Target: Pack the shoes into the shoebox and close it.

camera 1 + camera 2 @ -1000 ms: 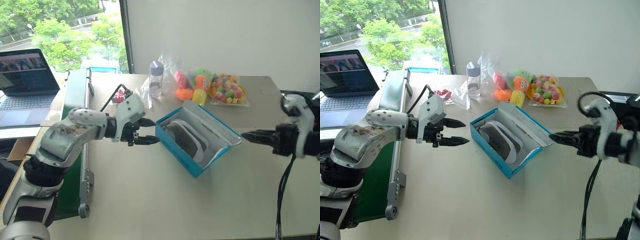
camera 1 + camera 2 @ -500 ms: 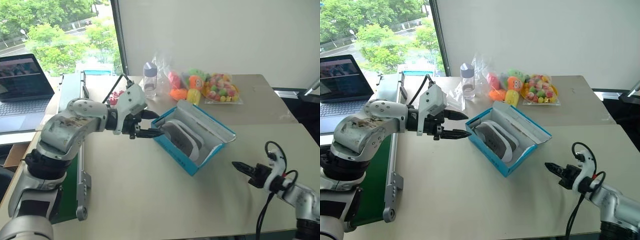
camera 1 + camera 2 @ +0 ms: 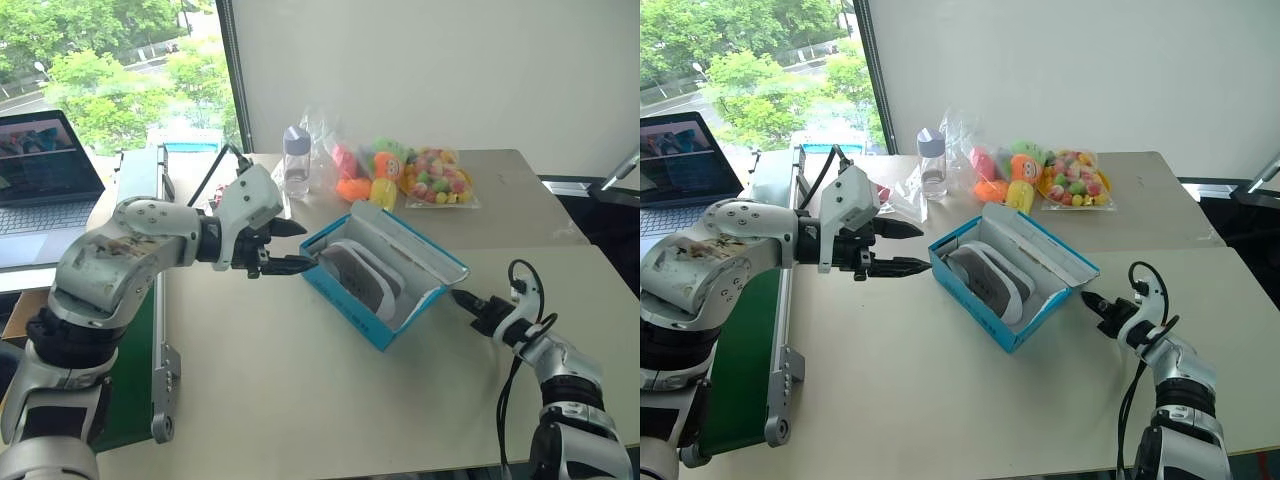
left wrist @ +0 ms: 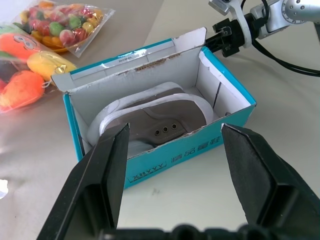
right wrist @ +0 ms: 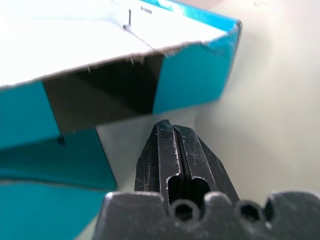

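Shoes lay in the open shoebox; left gripper spread, right gripper closed empty beneath the lid.

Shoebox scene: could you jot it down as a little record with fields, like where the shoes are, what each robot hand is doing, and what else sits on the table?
shoebox: bright blue, open, lid up, on the table
shoes: grey sneakers lying inside the box
left gripper: open, empty, at one short end of the box
right gripper: shut, empty, tip low beside the raised lid's edge
task state: shoes packed, box not yet closed
also on table: clear bottle, plush toys, bag of colourful sweets
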Action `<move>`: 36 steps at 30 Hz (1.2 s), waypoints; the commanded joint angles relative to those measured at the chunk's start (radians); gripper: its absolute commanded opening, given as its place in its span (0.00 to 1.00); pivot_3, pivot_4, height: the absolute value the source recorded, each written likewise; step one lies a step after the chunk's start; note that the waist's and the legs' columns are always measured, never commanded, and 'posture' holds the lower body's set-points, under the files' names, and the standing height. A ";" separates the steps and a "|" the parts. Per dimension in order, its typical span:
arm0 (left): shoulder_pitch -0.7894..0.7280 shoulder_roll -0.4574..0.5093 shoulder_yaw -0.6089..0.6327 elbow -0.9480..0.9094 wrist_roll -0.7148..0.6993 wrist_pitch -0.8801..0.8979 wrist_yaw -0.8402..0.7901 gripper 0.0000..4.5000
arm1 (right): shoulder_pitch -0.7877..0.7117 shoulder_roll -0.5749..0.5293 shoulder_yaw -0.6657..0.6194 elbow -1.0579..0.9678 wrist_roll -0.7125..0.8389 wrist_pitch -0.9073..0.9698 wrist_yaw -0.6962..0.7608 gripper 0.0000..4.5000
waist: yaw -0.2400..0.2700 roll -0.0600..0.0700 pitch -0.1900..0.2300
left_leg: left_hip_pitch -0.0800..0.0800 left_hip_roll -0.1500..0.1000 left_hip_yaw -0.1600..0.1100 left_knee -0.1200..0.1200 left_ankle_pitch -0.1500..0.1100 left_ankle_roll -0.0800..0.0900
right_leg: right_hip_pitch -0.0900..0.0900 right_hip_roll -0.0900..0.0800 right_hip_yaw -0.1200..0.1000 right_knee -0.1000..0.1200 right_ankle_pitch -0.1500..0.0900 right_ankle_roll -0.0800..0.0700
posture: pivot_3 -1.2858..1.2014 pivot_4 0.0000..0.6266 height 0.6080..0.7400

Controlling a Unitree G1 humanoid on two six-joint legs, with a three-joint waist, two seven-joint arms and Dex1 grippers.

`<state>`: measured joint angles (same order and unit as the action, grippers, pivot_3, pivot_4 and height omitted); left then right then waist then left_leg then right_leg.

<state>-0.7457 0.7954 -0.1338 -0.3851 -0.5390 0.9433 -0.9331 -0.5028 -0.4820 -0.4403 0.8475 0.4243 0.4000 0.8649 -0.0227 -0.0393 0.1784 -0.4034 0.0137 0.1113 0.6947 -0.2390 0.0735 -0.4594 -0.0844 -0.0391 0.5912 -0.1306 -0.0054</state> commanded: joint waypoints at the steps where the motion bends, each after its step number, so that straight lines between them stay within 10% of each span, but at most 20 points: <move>1: -0.016 0.008 0.029 -0.030 -0.008 0.003 0.010 0.69 | -0.042 0.025 0.013 0.059 0.000 -0.059 0.008 0.00 | -0.004 0.000 0.000 | 0.000 0.000 0.000 0.000 0.000 0.000 | 0.000 0.001 0.000 0.000 0.000 0.000 | 0.52 0.24 1.00; 11: -0.018 0.006 0.021 -0.031 -0.010 0.001 0.017 0.69 | -0.094 0.068 -0.091 0.027 0.110 -0.207 0.026 0.00 | -0.016 0.000 0.000 | 0.000 0.001 0.000 0.000 0.000 0.000 | 0.000 0.002 0.003 0.001 0.000 0.000 | 0.52 0.24 1.00; 36: 0.008 0.113 0.142 -0.069 -0.064 0.089 0.059 0.69 | -0.004 -0.041 0.156 -0.723 0.326 0.289 0.176 0.00 | 0.011 0.003 0.002 | -0.003 0.001 0.000 -0.001 -0.003 -0.007 | -0.005 0.001 0.002 0.002 0.000 0.000 | 0.52 0.24 1.00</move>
<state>-0.7314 0.9065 -0.0198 -0.4206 -0.5937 1.0305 -0.8864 -0.4588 -0.5103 -0.2918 0.1545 0.7309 0.6805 1.0486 -0.0119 -0.0362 0.1804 -0.4060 0.0144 0.1114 0.6936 -0.2423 0.0663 -0.4642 -0.0830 -0.0375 0.5929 -0.1310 -0.0057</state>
